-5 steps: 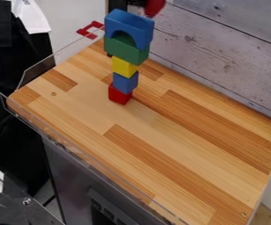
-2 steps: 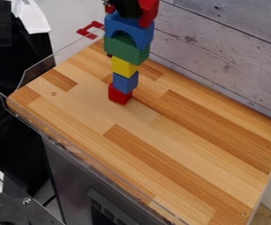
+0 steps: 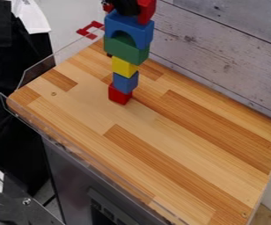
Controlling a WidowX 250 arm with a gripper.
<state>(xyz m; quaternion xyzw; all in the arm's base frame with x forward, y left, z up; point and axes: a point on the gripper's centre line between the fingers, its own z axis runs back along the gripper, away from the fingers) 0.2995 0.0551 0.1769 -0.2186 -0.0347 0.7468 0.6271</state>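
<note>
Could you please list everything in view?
red block: one, red, on table
blue block: one, blue, on red
yellow block: one, yellow, on blue
green block: one, green, on yellow
arch: one, blue, on green
red shape: count unclear, red, beside gripper
table: one, brown, under blocks
rim: one, clear, table's left
bracket: one, red, upper left
wall: one, grey, behind table
cloth: count unclear, black-and-white, left
cabinet: one, grey, below table
metal part: one, black, lower left
gripper: one, black, top edge
</note>
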